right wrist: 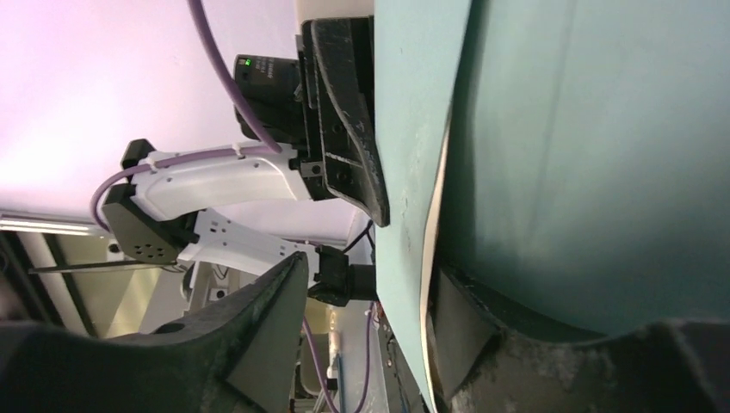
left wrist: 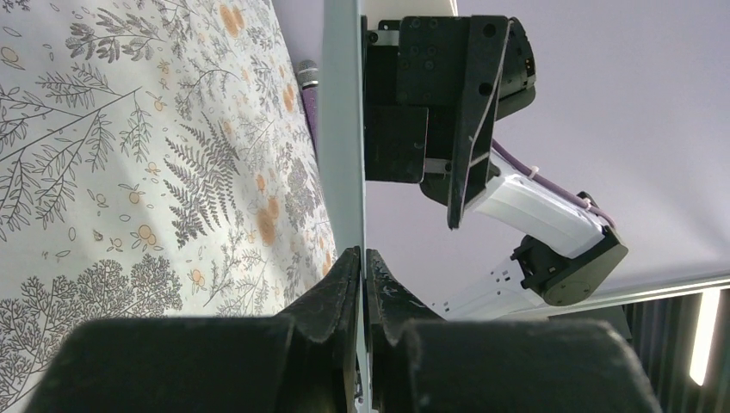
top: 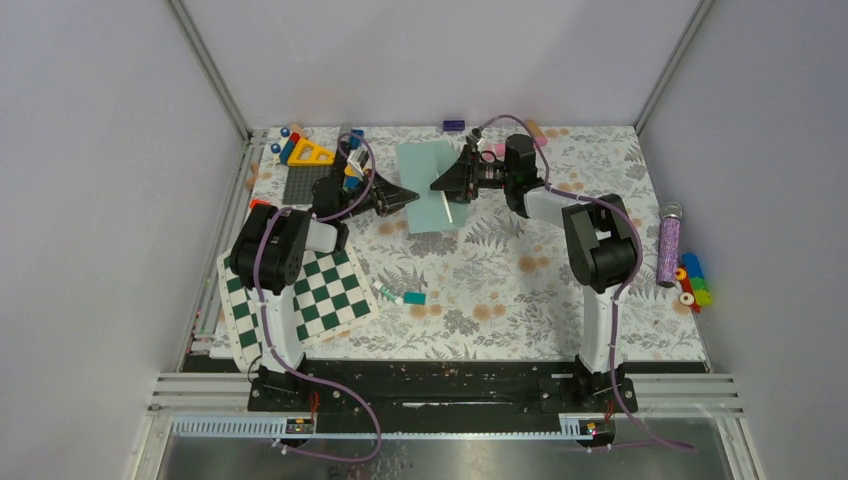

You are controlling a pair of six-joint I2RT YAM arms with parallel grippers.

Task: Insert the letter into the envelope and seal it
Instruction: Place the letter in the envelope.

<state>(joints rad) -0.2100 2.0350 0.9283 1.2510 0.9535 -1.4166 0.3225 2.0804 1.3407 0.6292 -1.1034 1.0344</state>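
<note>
The envelope (top: 425, 165) is pinched at its left edge by the clamped left gripper (top: 411, 196), while its right edge is straddled, ungripped, by the parted right gripper (top: 440, 184).

The left gripper (left wrist: 362, 258) pinches the envelope (left wrist: 343, 129) (seen edge-on, as a thin grey strip). The floral table cover (left wrist: 129, 172) lies beside it, and the right arm (left wrist: 534, 206) is beyond, toward the right.
</note>
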